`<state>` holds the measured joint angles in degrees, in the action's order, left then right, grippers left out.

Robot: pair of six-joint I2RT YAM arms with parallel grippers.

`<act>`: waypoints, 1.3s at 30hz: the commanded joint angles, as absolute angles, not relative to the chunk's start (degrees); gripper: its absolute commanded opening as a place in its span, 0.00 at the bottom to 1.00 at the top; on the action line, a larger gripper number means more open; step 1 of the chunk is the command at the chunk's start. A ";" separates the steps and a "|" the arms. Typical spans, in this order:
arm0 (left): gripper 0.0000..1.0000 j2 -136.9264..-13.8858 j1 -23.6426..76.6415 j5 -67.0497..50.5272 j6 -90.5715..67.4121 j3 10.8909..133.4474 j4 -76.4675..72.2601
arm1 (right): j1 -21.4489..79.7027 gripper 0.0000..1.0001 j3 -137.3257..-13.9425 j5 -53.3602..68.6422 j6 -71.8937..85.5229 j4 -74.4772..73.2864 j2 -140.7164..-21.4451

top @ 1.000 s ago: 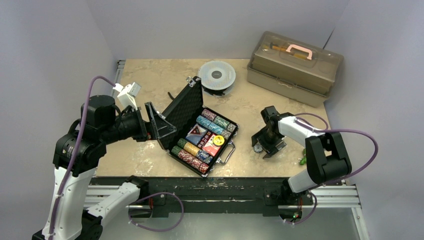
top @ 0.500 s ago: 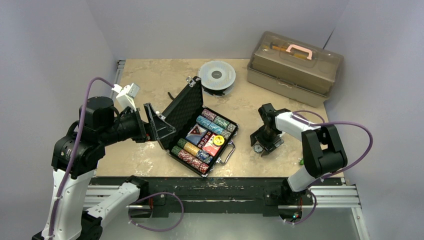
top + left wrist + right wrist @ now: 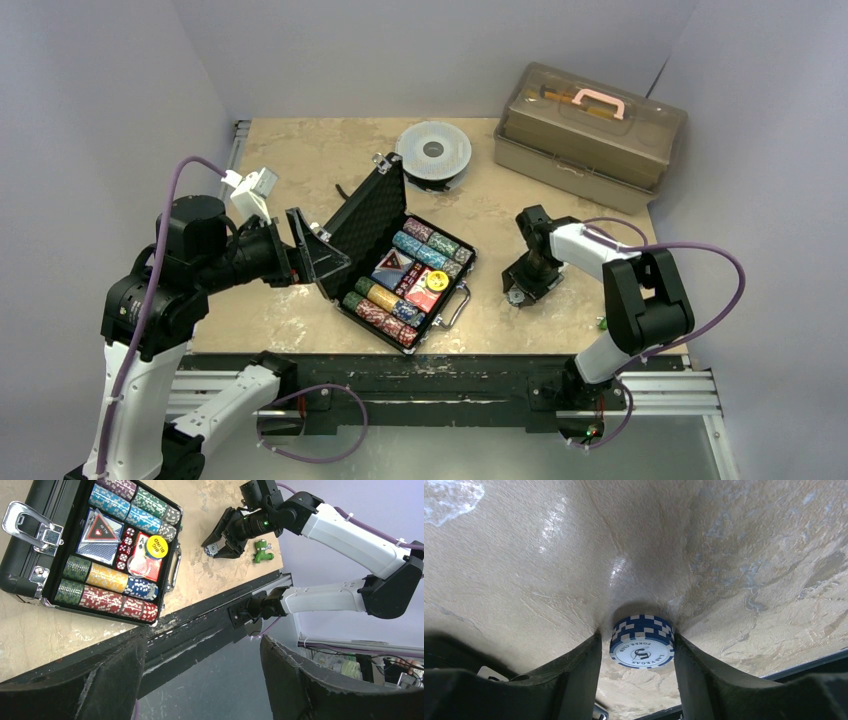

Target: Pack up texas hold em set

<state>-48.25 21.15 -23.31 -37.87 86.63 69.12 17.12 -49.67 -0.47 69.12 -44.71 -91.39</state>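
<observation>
Item: short stack of round blue-and-white poker chips [image 3: 642, 647]. Likely light, rigid, slick, prone to shearing; grip opposite rims. Right gripper [image 3: 638, 641] pinches it; left gripper [image 3: 202, 647] gapes, empty.

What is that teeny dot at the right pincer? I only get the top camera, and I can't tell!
Observer: The right pincer straddles a short stack of blue-and-white poker chips.
Operator: Is it squeezing them?
Observer: Its fingers sit close against both sides; a firm squeeze I can't confirm.
Operator: What's written on the yellow disc?
Observer: In the left wrist view it reads "Big Blind".
</observation>
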 commanded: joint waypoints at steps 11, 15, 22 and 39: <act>0.80 -48.33 21.44 -23.06 -37.02 87.01 68.64 | 17.57 0.61 -49.72 -3.77 64.17 -39.42 -92.80; 0.80 -48.29 21.43 -23.02 -36.91 86.93 68.87 | 18.14 0.80 -51.64 -4.92 57.44 -41.07 -90.36; 0.80 -48.49 21.45 -23.67 -37.09 86.10 68.05 | 19.10 0.99 -48.71 -3.91 43.03 -38.69 -83.62; 0.80 -48.46 21.45 -24.51 -37.27 86.05 68.24 | 25.30 0.81 -47.18 -8.71 35.20 -35.40 -83.78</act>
<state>-48.88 21.15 -23.88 -37.89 85.76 69.08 24.75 -48.03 -6.59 36.99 -36.75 -84.25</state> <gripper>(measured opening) 0.803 0.828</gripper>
